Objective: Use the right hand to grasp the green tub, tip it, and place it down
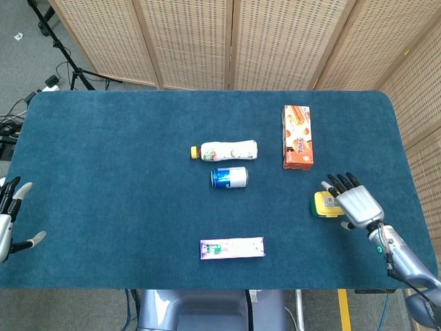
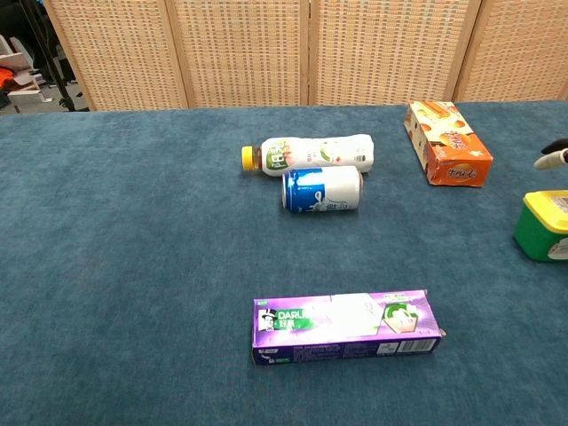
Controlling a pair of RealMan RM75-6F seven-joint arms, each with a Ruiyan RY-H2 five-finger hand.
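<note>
We list one green tub [image 1: 326, 205] with a yellow lid, closed, contents not visible to us; it stands upright near the right edge of the surface [image 1: 110, 179], below the orange carton. In the chest view the tub [image 2: 541, 226] is cut off by the right frame edge.

We list the right hand [image 1: 353, 202], over the tub's right side, fingers spread and reaching past the lid. We cannot tell whether the fingers touch the tub or hang above it. In the chest view only fingertips [image 2: 552, 157] show above the tub, at the frame edge.

We list the left hand [image 1: 9, 219], at the left edge of the surface, fingers apart, holding nothing, partly cut off by the frame.

Other items: a white plastic bottle [image 1: 224, 150] with a yellow cap, lying on its side; a blue-and-white can [image 1: 229, 177], also on its side, just in front of the bottle; a flat orange carton [image 1: 298, 136]; a long purple box [image 1: 232, 248] near the front edge. The surface is covered in dark blue, carpet-like cloth. Woven cane screens [image 1: 227, 41] stand behind it.
</note>
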